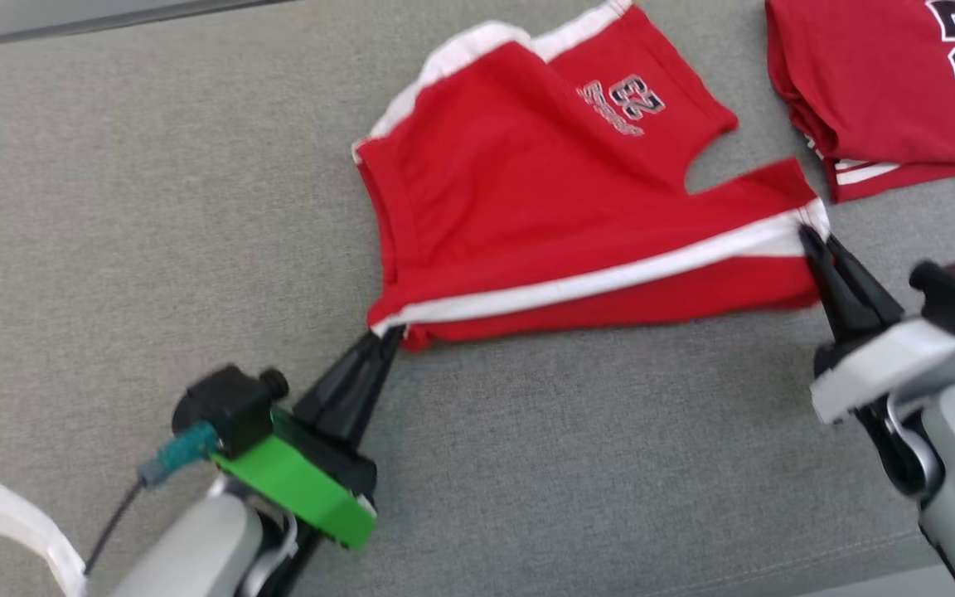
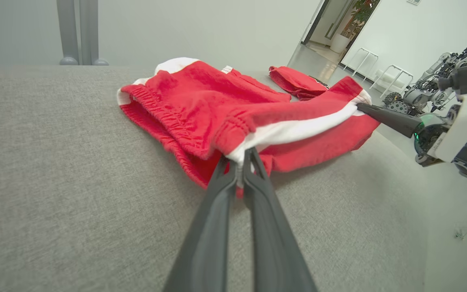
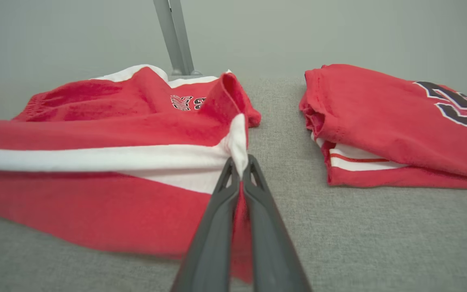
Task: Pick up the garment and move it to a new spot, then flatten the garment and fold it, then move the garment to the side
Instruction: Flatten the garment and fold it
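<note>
The shorts (image 1: 544, 207) lay on the grey surface (image 1: 154, 207) just beside a folded red jersey (image 1: 875, 91). A narrow strip of bare surface kept the two apart. They were red with a white stripe (image 1: 610, 278) running along the side nearest the robot and a "23" print (image 1: 635, 99) on the leg toward the jersey's end.

The right gripper (image 1: 809, 236) was at the shorts' corner closest to the jersey. Its fingers were clenched on the end of the white stripe, with cloth pinched between the tips, as the right wrist view showed plainly. The left gripper (image 1: 386, 336) was at the corner farthest from the jersey. Its fingers were clamped on the other end of the same stripe, where the elastic waistband (image 2: 152, 109) bunched up.

The striped edge ran fairly taut between the two grippers. In both wrist views it sat a little off the surface, with shadow beneath it. The rest of the shorts, on the side away from the robot, rested on the surface, rumpled and partly doubled over.

The jersey lay flat, folded in layers, with a large black number on top and white trim at its near edge. Behind the jersey, past the surface's edge, the left wrist view showed an open doorway (image 2: 335, 24).
</note>
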Controlling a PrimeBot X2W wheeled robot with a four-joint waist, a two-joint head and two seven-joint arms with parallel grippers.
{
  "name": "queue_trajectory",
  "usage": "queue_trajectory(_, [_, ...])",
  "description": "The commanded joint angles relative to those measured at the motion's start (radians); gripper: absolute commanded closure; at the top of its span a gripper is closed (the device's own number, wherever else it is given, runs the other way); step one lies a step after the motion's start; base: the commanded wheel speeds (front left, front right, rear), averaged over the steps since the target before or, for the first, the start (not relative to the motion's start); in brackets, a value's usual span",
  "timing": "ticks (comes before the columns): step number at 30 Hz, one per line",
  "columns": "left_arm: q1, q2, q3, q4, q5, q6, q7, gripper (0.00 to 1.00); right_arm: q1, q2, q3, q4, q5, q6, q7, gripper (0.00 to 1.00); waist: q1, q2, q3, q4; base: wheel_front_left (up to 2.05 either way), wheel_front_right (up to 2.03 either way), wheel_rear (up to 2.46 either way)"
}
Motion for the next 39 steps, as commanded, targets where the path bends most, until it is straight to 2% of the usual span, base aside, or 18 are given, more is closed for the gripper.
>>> queue_trajectory(1, [0.046,-0.005,0.011,-0.018,0.024,-0.002,-0.003,1.00,0.056,0.002,-0.032,-0.028,-0.020,-0.002,-0.003,1.00,0.0000,0.0000,-0.041,0.029,0.00,0.00,0.00])
queue_trajectory(4, [0.131,-0.013,0.018,-0.059,0.047,-0.002,-0.003,1.00,0.163,0.017,-0.096,-0.109,-0.055,-0.002,-0.003,1.00,0.0000,0.0000,-0.074,0.033,0.00,0.00,0.00])
queue_trajectory(10, [0.259,0.031,-0.036,-0.132,0.042,-0.002,-0.003,1.00,0.374,0.033,-0.207,-0.286,-0.102,-0.002,-0.003,1.00,0.0000,0.0000,-0.128,0.041,0.00,0.00,0.00])
queue_trajectory(13, [0.277,0.047,-0.047,-0.161,0.017,-0.002,-0.002,1.00,0.432,0.026,-0.235,-0.337,-0.112,-0.002,-0.002,1.00,0.0000,0.0000,-0.136,0.047,0.00,0.00,0.00])
queue_trajectory(17, [0.231,0.035,-0.059,-0.194,-0.042,-0.002,0.032,1.00,0.417,0.028,-0.259,-0.367,-0.116,-0.002,0.045,1.00,0.0000,0.0000,-0.132,0.053,0.00,0.00,0.00])
queue_trajectory(21, [0.133,0.012,-0.066,-0.165,-0.054,-0.002,0.105,1.00,0.317,0.026,-0.262,-0.325,-0.124,-0.002,0.115,1.00,0.0000,0.0000,-0.110,0.062,0.00,0.00,0.00])
queue_trajectory(28, [-0.070,-0.074,-0.048,-0.014,-0.104,-0.001,0.210,1.00,0.073,0.040,-0.231,-0.142,-0.105,-0.002,0.208,1.00,0.0000,0.0000,-0.044,0.088,0.00,0.00,0.00])
queue_trajectory(32, [-0.158,-0.115,-0.033,0.075,-0.132,-0.001,0.205,1.00,-0.042,0.045,-0.192,-0.018,-0.088,-0.002,0.206,1.00,0.0000,0.0000,-0.017,0.101,0.00,0.00,0.00])
queue_trajectory(39, [-0.271,-0.143,-0.046,0.203,-0.178,-0.002,0.224,1.00,-0.192,0.049,-0.111,0.147,-0.062,-0.002,0.158,1.00,0.0000,0.0000,0.029,0.112,0.00,0.00,0.00])
